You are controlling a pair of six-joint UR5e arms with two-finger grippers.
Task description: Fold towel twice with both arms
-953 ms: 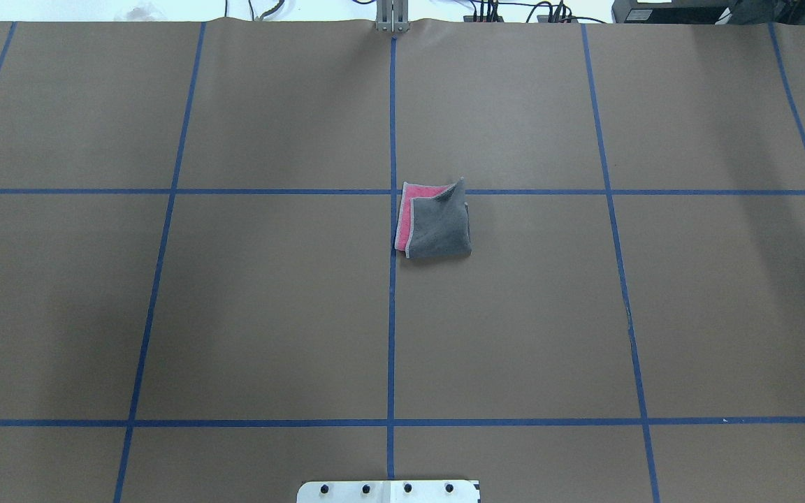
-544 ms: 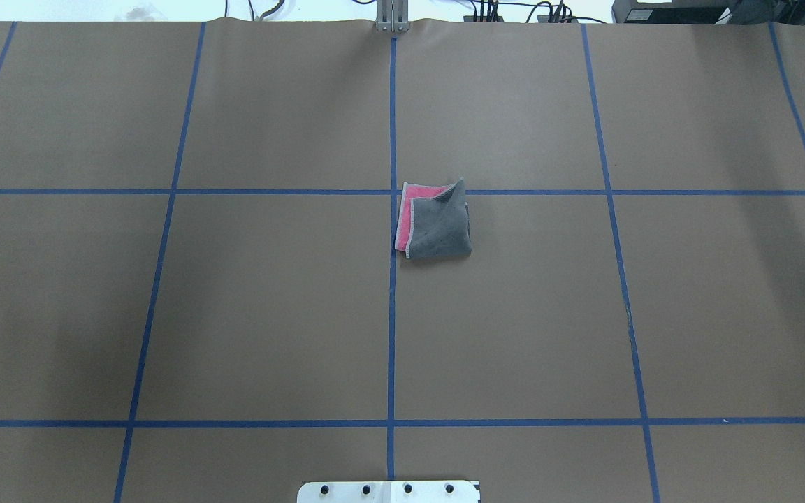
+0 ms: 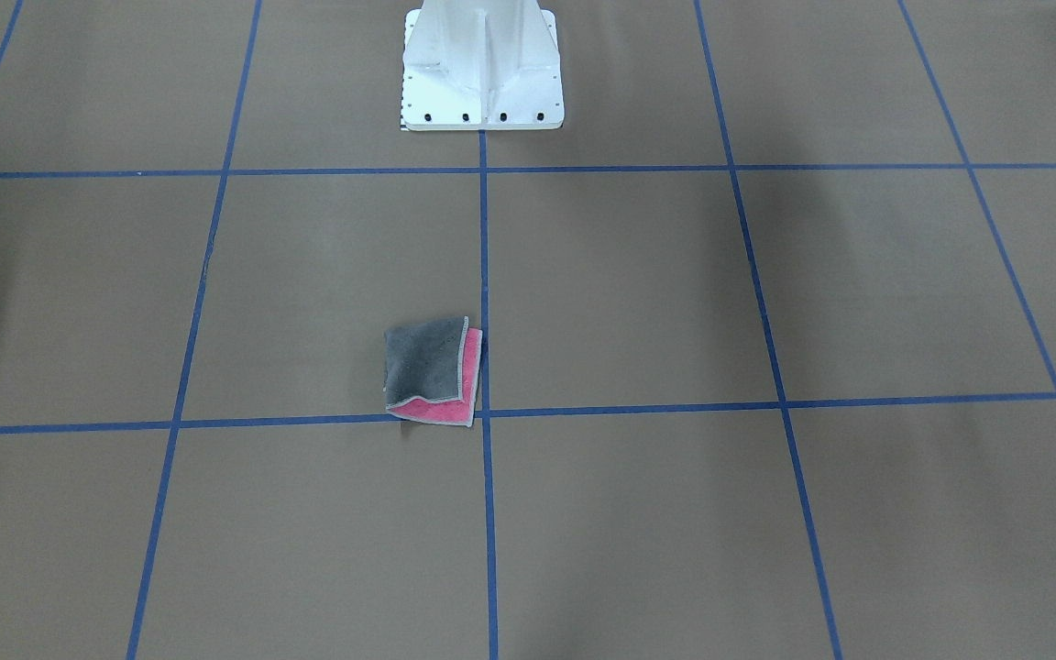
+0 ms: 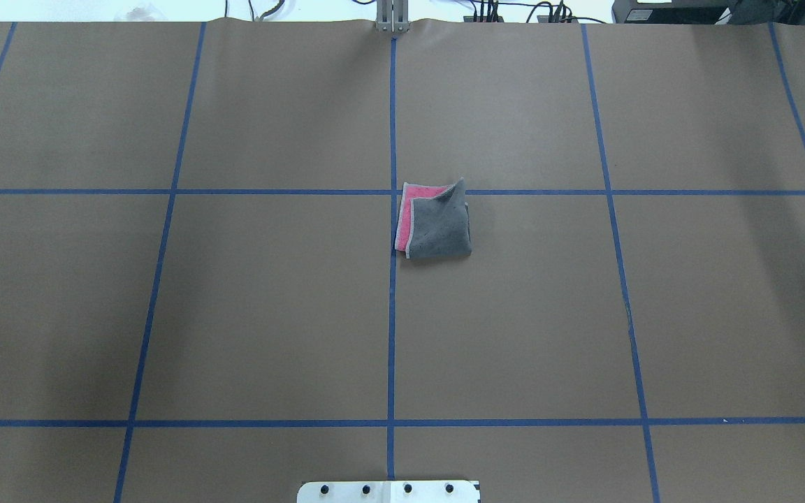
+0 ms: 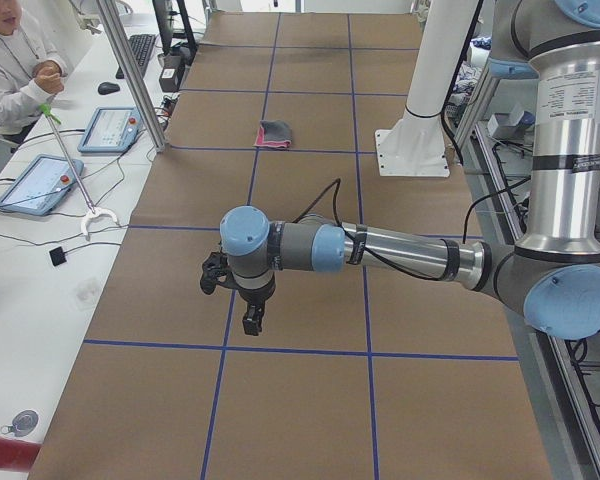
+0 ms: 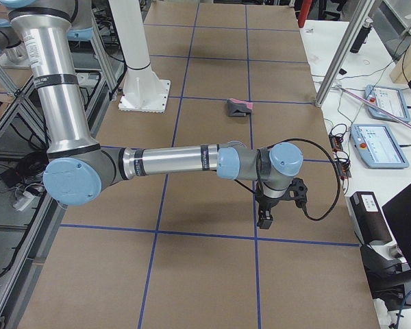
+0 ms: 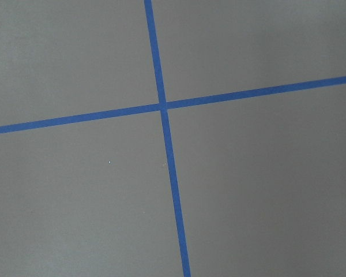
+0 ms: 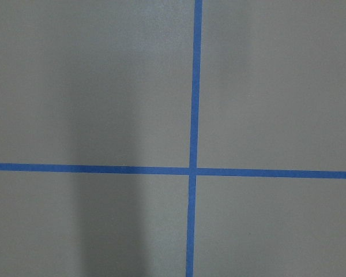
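The towel (image 4: 437,223) is seen folded on the worktop (image 4: 235,314), seemingly finished, so the left gripper (image 5: 250,320) and right gripper (image 6: 265,218) are held far from it; whether they are open cannot be told.

Left arm (image 5: 400,250) and right arm (image 6: 171,162) stretch level, left claw (image 5: 251,320) and right claw (image 6: 265,218) pointing down.
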